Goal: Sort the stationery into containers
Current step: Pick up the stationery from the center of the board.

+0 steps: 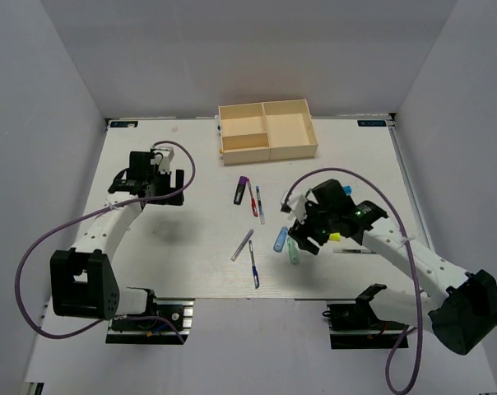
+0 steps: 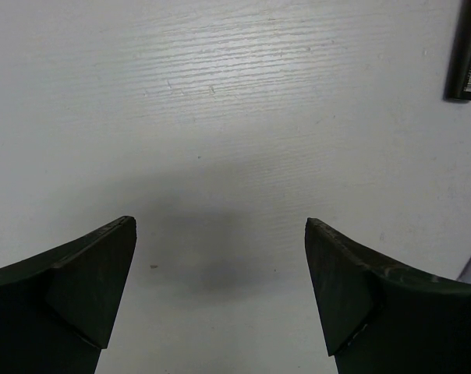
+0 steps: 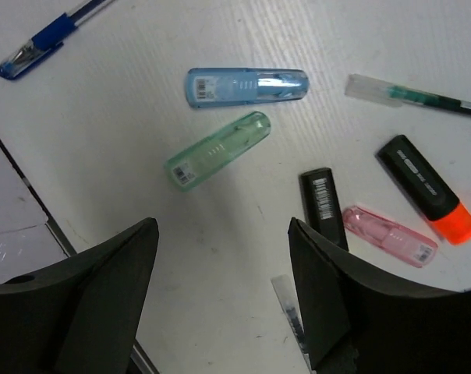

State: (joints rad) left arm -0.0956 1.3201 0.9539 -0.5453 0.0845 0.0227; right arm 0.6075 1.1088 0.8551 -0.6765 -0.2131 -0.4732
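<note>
Right gripper [image 3: 222, 234] hangs with its jaws wide apart and nothing between them, low over a cluster of stationery on the right side of the white table [image 1: 174, 247]. In its wrist view, a green oblong piece [image 3: 217, 149] lies tilted just ahead of the gap between the fingers. A blue oblong piece [image 3: 246, 86] lies just beyond that one, close to it but apart. To the right are a short black piece with a barcode [image 3: 324, 206] and a pink oblong piece [image 3: 390, 235], side by side. Beyond them lie a black highlighter with an orange end [image 3: 426, 188] and a green pen with a clear cap [image 3: 411, 95]. A blue pen [image 3: 40, 43] lies off to the far left.

Left gripper [image 2: 220, 234] is also fully spread and holds nothing, above bare table on the left side. A dark barcoded item [image 2: 468, 51], possibly a highlighter, is cut off by the frame at the upper right of its view.

Near the table's middle lie a purple-ended highlighter [image 1: 242, 191], a red pen [image 1: 253, 207] and a pale pen [image 1: 242, 245]. The cream tray [image 1: 269, 155] sits at the far edge, well apart from all the stationery.
</note>
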